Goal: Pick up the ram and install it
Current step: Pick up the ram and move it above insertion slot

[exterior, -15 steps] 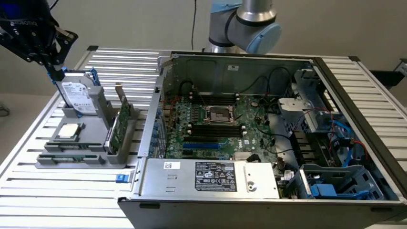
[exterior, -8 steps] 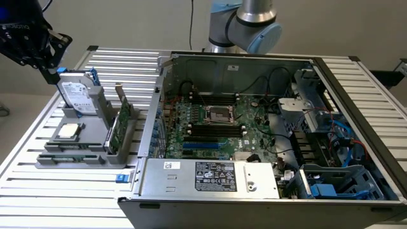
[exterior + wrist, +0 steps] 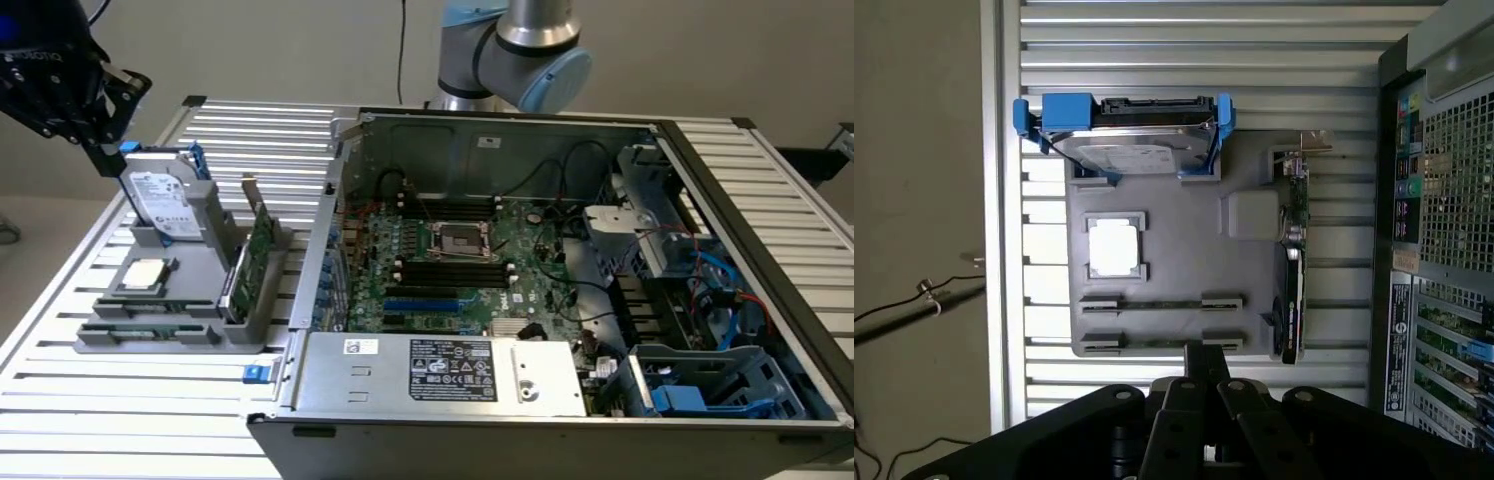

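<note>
Slatted metal table [image 3: 1204, 60] as the ground, well below the gripper [image 3: 1199, 352], pinched shut and holding nothing. On a grey holder [image 3: 1174, 240] beneath the fingertips: hard drive [image 3: 1134, 155] at the far end, the ram [image 3: 1154, 343] standing on its long edge in the nearest slot, green card [image 3: 1294, 300] on edge alongside. Open computer case [image 3: 1444, 200] beyond the card.

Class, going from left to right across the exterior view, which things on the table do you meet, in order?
hard drive → expansion card → motherboard → blue drive cage
</note>
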`<state>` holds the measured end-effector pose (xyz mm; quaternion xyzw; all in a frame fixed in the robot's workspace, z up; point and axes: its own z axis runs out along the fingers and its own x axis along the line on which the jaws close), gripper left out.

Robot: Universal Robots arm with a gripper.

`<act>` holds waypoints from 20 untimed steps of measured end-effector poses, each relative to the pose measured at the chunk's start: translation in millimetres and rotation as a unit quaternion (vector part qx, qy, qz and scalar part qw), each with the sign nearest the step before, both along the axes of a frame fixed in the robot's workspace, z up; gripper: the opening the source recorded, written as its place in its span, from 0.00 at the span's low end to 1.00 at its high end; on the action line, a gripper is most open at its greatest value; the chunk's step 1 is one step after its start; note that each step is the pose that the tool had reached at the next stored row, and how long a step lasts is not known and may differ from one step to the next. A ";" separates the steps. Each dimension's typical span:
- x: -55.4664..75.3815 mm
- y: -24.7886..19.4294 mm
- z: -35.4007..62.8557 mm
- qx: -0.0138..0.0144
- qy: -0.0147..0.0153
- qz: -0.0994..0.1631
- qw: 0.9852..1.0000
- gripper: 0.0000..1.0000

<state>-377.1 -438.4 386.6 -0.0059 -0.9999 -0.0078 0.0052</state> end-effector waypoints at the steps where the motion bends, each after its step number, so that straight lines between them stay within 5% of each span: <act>1: 0.0 0.0 0.0 0.000 0.000 0.000 1.000 0.11; 10: -0.1 0.0 -0.2 0.000 0.000 0.001 1.000 0.11; 15: -0.1 0.0 -1.6 0.000 0.000 0.045 0.999 0.11; 20: -0.1 0.0 -2.3 0.000 0.000 0.090 0.996 0.11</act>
